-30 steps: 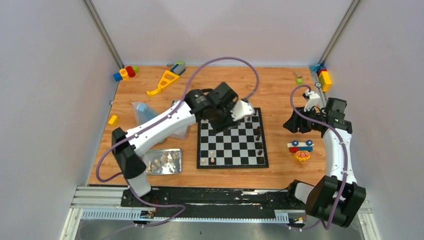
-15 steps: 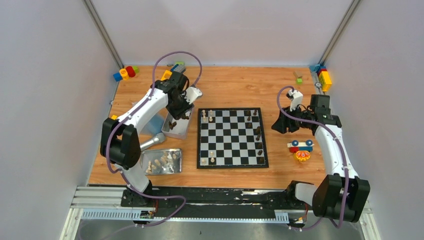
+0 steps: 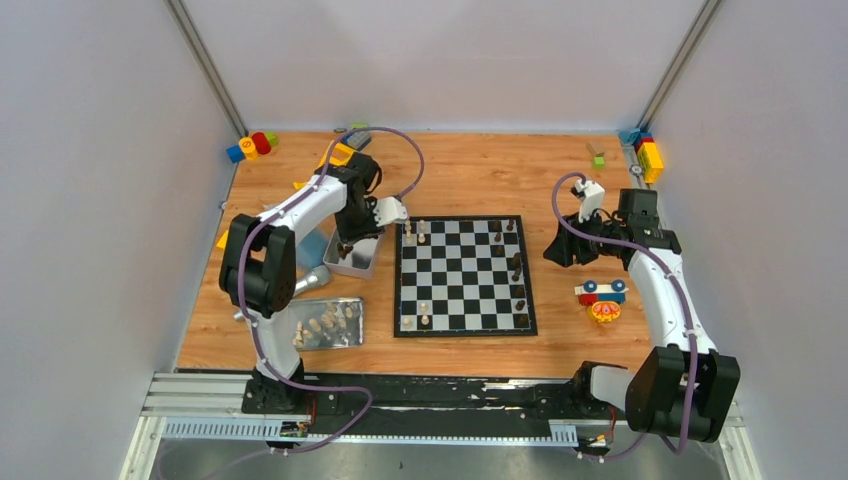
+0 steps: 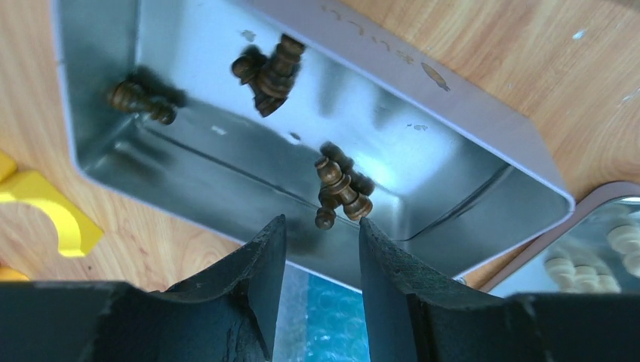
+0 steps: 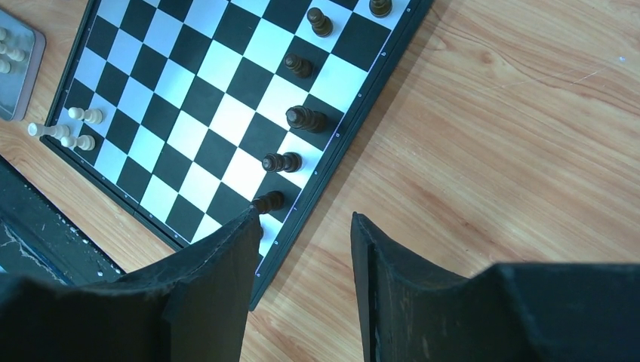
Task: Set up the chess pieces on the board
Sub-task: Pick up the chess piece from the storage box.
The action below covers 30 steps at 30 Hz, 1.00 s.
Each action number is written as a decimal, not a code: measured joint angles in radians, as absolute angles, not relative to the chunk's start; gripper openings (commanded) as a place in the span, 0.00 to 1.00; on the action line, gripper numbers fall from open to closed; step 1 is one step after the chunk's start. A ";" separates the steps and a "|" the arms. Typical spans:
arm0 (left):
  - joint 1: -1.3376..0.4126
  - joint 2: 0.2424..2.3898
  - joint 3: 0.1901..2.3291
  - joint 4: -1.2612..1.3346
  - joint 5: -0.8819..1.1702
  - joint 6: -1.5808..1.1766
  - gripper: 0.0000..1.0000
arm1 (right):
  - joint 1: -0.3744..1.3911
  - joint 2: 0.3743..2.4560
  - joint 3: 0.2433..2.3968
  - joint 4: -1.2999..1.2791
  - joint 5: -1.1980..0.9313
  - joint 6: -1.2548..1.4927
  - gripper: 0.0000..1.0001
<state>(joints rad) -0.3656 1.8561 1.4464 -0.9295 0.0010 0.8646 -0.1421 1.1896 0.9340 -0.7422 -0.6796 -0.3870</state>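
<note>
Chg: a sec ago the left arm was over the far-left corner of the board (image 3: 460,290). It's since swung off to the plastic box (image 3: 365,270) just beside the board's left edge & dropped lower over it. Four cream pieces (image 3: 414,233) now show on that corner. My read: one placing done, next pick under way. Board's still mostly bare, so task is early. Right arm barely moved. Right fingers (image 5: 219,279) are spread & empty, hanging over the worktop (image 5: 490,151) just off the board's right edge, near the standing dark pieces (image 5: 302,118). Left fingers (image 4: 260,279) are spread w/ nothing between them, at the box's near wall. Closest target is the dark clump (image 4: 343,192), lying on the box floor just beyond the tips, roughly in line w/ the gap & not touching. Other dark ones lie farther in.
</note>
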 measured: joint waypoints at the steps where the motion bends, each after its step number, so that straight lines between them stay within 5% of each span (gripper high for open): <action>1: -0.365 1.869 1.446 -0.933 0.001 0.888 0.49 | -0.142 1.190 0.933 -0.743 -0.679 -0.387 0.48; 21: -0.352 1.993 1.444 -0.950 -0.134 1.103 0.43 | -0.141 1.190 0.929 -0.742 -0.669 -0.387 0.48; 30: -0.350 1.994 1.444 -0.962 -0.144 1.116 0.08 | -0.141 1.190 0.928 -0.742 -0.664 -0.387 0.48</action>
